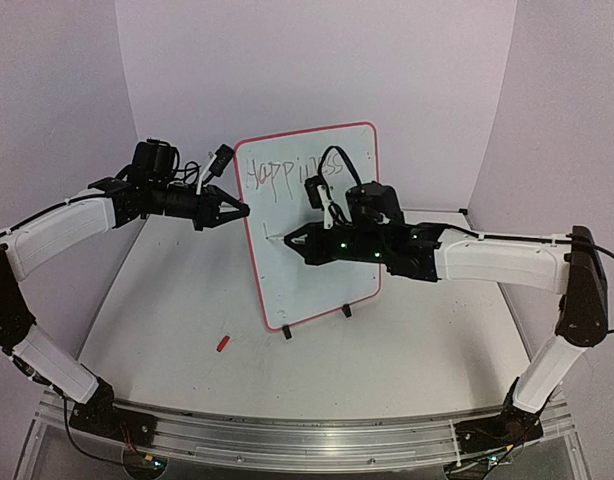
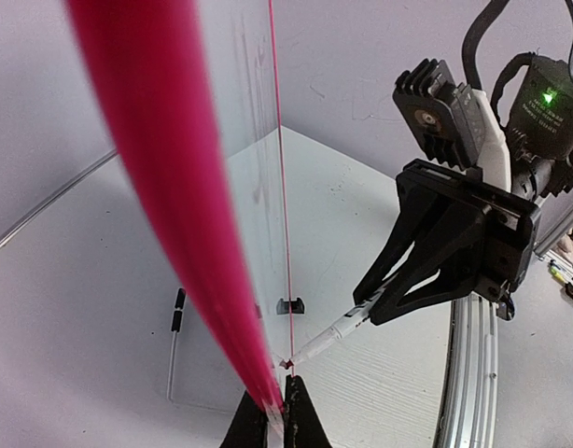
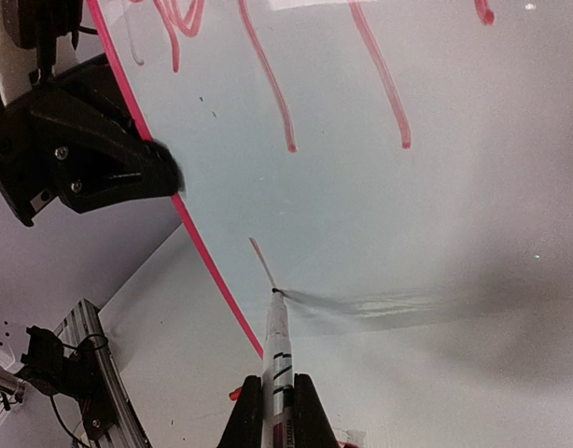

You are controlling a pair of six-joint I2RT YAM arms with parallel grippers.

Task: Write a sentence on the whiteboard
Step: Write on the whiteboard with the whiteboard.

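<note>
The whiteboard (image 1: 317, 290) stands upright mid-table, white with a red-pink rim. Of the sentence (image 1: 292, 172), one line of thin strokes reading about "happiness" runs along the top. My left gripper (image 1: 242, 210) is shut on the board's left edge; in the left wrist view the blurred rim (image 2: 174, 187) runs down into the closed jaws of the left gripper (image 2: 272, 415). My right gripper (image 1: 292, 240) is shut on a slim white marker (image 3: 279, 355). The marker's tip touches the board (image 3: 408, 187) at the lower end of a short reddish stroke (image 3: 261, 259), below the first line.
A small red cap (image 1: 223, 343) lies on the table left of the board's foot. Black stand clips (image 1: 286, 332) hold the bottom edge. A metal rail (image 1: 287, 435) with both arm bases runs along the near edge. Pale walls enclose the back and sides.
</note>
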